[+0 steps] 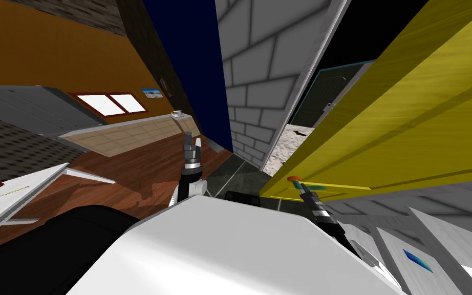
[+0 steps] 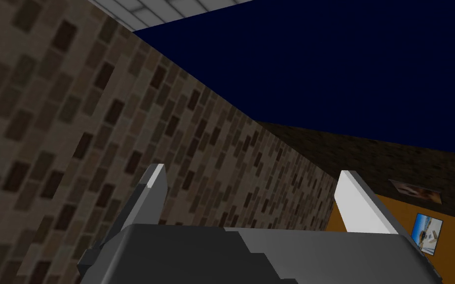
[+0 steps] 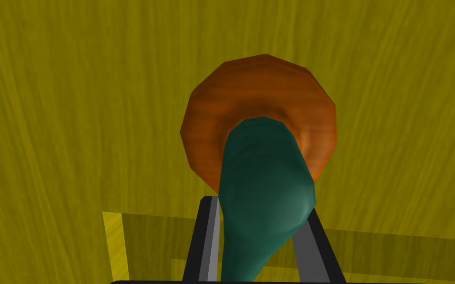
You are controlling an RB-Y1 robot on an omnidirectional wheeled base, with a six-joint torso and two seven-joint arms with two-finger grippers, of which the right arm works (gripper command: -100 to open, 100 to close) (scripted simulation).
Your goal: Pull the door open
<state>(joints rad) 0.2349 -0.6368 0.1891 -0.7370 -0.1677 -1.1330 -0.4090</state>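
Right end effector [image 3: 263, 209] grips the teal lever [image 3: 263, 182] on the yellow door [image 3: 73, 98], fingers [image 3: 212, 241] partly hidden.

one yellow door [image 1: 409, 118], one teal handle [image 3: 266, 187], one orange backplate [image 3: 251, 88], two grippers [image 2: 253, 170] [image 3: 261, 236], two wall pictures [image 2: 415, 191] [image 2: 428, 232]

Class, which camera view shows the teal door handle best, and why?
The right wrist view: the teal handle is large, between the right gripper's shut fingers, against its orange rose on the yellow door. The head view shows it small. The left wrist view faces away from the door.
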